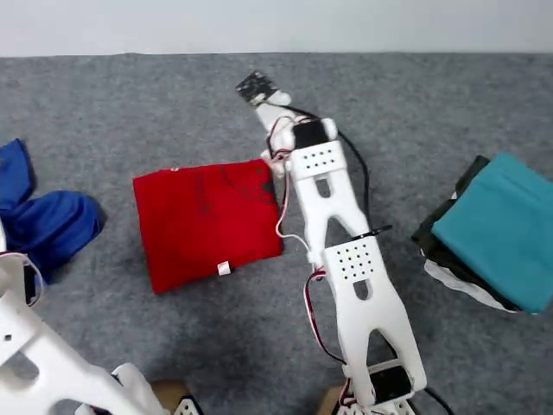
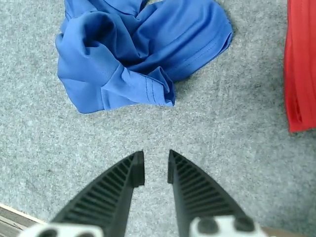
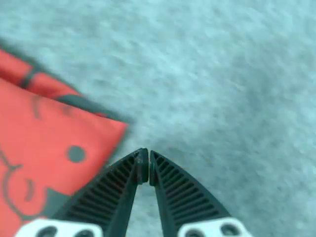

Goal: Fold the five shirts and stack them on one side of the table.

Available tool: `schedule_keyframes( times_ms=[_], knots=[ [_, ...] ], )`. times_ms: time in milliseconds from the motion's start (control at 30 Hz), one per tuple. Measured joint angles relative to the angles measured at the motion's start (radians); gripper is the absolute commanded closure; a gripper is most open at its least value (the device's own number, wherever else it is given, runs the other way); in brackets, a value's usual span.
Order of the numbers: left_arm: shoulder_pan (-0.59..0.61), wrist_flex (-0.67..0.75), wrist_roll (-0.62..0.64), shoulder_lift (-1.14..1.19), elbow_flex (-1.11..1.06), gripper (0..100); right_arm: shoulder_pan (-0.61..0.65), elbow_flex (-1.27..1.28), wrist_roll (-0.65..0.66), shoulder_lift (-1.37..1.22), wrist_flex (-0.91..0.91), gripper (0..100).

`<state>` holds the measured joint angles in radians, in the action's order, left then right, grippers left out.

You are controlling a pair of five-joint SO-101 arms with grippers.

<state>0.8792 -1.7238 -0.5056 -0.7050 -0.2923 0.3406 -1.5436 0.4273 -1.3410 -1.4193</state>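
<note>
Right pincer [image 3: 144,165] nearly closed, left pincer [image 2: 156,170] ajar, both empty; folded red shirt [image 1: 207,220] lies unstacked, crumpled blue shirt [image 2: 138,49] unfolded; teal-topped stack [image 1: 505,229] holds perhaps three.

Table [image 1: 449,104]: grey, mottled. Red shirt [image 1: 207,220]: dark printed graphic, white label [image 1: 224,269]. Blue shirt [image 1: 47,220]: plain, no print. Teal shirt [image 1: 505,225]: plain. Black shirt [image 1: 432,235] and white shirt [image 1: 467,285]: plain. Left arm [image 1: 34,354], right arm [image 1: 346,259]: white. Left hand [image 2: 155,168], right hand [image 3: 148,165]: black, ribbed.

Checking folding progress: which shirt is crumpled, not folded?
The blue shirt, bunched up at the table's left; the red shirt lies folded flat, and the teal shirt tops the stack.
</note>
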Motion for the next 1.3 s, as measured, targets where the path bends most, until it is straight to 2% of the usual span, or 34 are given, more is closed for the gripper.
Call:
schedule_keyframes(
  times_ms=[133, 333, 467, 767, 1000, 1300],
  knots=[
    [0.000, 0.000, 0.000, 0.000, -0.008, 91, 0.011, -0.025, 0.000, -0.002, -0.040, 98.4],
    [0.000, 0.000, 0.000, 0.000, -0.035, 91, 0.121, -0.086, 0.000, 0.005, -0.143, 98.4],
    [0.000, 0.000, 0.000, 0.000, -0.035, 91, 0.169, -0.086, 0.000, 0.005, -0.144, 98.4],
    [0.000, 0.000, -0.014, 0.000, -0.035, 91, 0.107, -0.086, 0.000, -0.095, -0.009, 98.4],
    [0.000, 0.000, -0.035, 0.000, -0.035, 91, 0.040, -0.087, 0.000, -0.097, -0.009, 98.4],
    [0.000, 0.000, -0.035, 0.000, -0.035, 91, 0.072, -0.091, 0.000, -0.063, -0.083, 98.4]
  ],
)
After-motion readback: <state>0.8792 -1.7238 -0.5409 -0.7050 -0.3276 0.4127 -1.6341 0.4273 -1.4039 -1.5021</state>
